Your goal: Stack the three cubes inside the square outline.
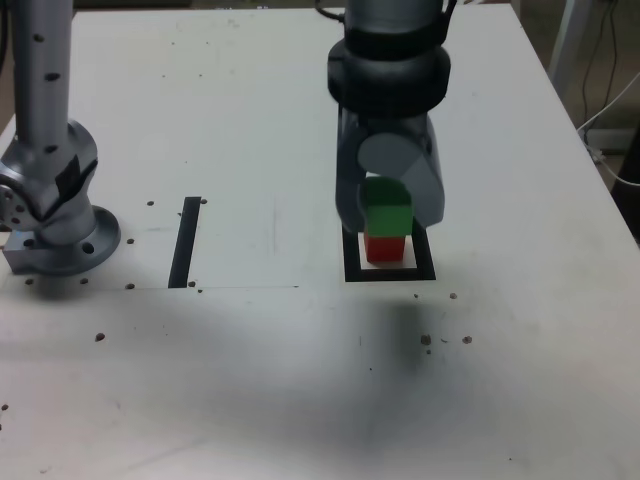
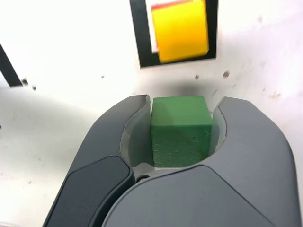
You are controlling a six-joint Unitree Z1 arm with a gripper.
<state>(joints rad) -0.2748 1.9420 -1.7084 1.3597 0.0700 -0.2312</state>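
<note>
My gripper (image 1: 388,222) is shut on the green cube (image 1: 387,210), which hangs just above the square outline (image 1: 390,273). In the exterior view the red cube (image 1: 385,248) stands inside the outline below the green one, and the yellow cube is hidden there. The wrist view shows the green cube (image 2: 181,130) clamped between the two dark fingers (image 2: 118,142). Beyond it the yellow cube (image 2: 180,30) sits inside the square outline (image 2: 142,47), with a thin red edge (image 2: 168,5) of the cube under it showing.
A straight black tape strip (image 1: 185,242) lies on the white table (image 1: 250,380) toward the exterior view's left. The arm's grey base (image 1: 50,215) stands at the far left. Cables (image 1: 610,120) hang past the table's right edge.
</note>
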